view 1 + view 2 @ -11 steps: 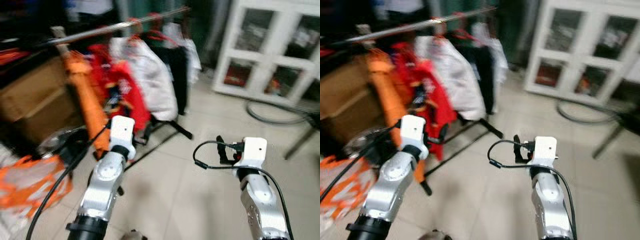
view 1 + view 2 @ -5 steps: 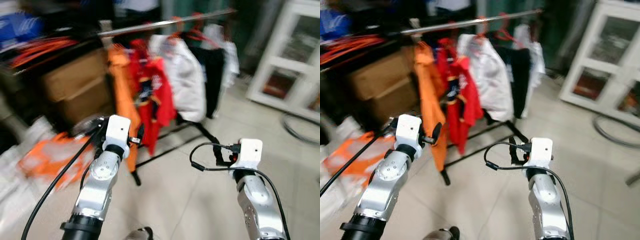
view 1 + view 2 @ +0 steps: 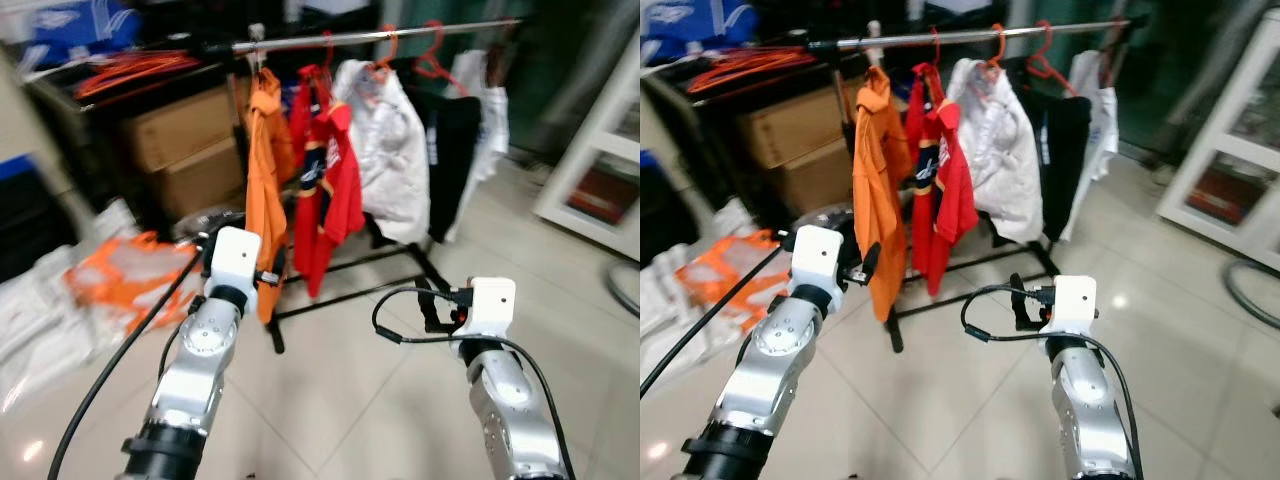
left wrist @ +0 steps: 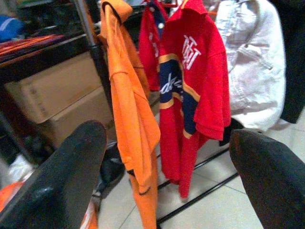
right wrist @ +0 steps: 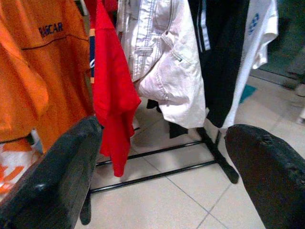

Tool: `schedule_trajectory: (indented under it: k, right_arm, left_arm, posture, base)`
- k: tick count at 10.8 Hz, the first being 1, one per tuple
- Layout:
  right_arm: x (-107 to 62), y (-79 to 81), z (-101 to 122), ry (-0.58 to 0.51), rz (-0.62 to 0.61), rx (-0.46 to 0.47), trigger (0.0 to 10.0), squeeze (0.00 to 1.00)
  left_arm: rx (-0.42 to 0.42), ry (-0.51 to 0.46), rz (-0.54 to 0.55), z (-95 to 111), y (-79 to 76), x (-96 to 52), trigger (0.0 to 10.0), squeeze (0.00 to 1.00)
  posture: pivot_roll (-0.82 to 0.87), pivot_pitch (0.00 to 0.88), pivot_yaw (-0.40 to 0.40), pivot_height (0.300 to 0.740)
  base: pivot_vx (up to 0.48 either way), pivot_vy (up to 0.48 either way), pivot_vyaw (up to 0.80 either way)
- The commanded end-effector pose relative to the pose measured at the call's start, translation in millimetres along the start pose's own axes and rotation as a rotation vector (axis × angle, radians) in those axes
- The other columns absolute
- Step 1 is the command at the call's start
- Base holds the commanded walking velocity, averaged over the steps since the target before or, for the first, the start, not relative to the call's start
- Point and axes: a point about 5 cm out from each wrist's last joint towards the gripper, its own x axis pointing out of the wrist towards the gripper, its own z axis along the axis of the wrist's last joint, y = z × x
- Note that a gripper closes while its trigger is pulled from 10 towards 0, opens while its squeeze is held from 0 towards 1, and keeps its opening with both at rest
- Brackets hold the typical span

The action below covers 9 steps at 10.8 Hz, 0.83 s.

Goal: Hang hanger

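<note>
Tiled floor (image 3: 940,390), one clothes rail (image 3: 970,35), five hanging garments (image 3: 985,150)

A cluttered home storage room: a clothes rack (image 3: 970,35) of hung shirts (image 3: 940,170), stacked cardboard boxes (image 3: 800,125), a white glass-door cabinet (image 3: 1240,150), tiled floor (image 3: 940,400).

Pale tiled floor (image 3: 330,390), glossy, with a black clothes rack (image 3: 970,285) standing on it toward the far side. At the floor's left edge, orange and clear bags (image 3: 120,285) heaped on the tiles; behind them, stacked cardboard boxes (image 3: 185,150).
</note>
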Motion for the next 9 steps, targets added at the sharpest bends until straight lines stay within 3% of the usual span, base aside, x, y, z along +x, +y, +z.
schedule_trajectory:
  k: [1, 3, 5, 7, 8, 9]
  right_arm:
    - [0.2, -4.8, 4.1, -0.018, -0.009, -0.002, 10.0, 0.12]
    - [-0.2, -2.1, 3.5, -0.017, 0.007, 0.01, 10.0, 0.25]
    - [-1.1, -2.6, 3.8, -0.021, 0.01, -0.005, 10.0, 0.25]
    - [-15.0, -7.2, 14.3, -0.111, 0.028, -0.052, 10.0, 0.18]
    - [-28.5, -17.4, 18.4, -0.147, -0.006, -0.056, 10.0, 0.09]
    - [-33.7, -21.5, 19.8, -0.156, -0.016, -0.051, 10.0, 0.07]
  left_arm:
    - [-0.003, -0.03, -0.004, 6.8, -2.9, 1.0, 10.0, 0.0]
    - [-0.004, -0.03, -0.001, 5.1, -3.5, -3.7, 10.0, 0.0]
    - [0.044, -0.047, -0.014, 2.6, -1.0, -11.8, 10.0, 0.0]
    - [0.11, -0.082, -0.058, -3.4, 6.8, -32.7, 10.0, 0.0]
    - [0.169, -0.177, -0.11, 5.7, 5.0, -46.5, 10.0, 0.0]
    - [0.163, -0.191, -0.115, 8.5, 3.9, -49.7, 10.0, 0.0]
  posture:
    - [-0.01, 0.0, 0.03, 0.74]
    - [-0.01, 0.0, 0.03, 0.74]
    - [-0.01, 0.0, 0.032, 0.74]
    - [0.0, 0.0, 0.032, 0.74]
    - [0.0, 0.0, 0.03, 0.74]
    - [0.0, 0.0, 0.027, 0.74]
  base:
    - [0.0, -0.416, 0.59]
    - [0.0, -0.416, 0.59]
    - [0.0, -0.416, 0.58]
    - [0.137, -0.405, 0.54]
    - [0.0, 0.0, 0.0]
    - [0.0, 0.0, 0.0]
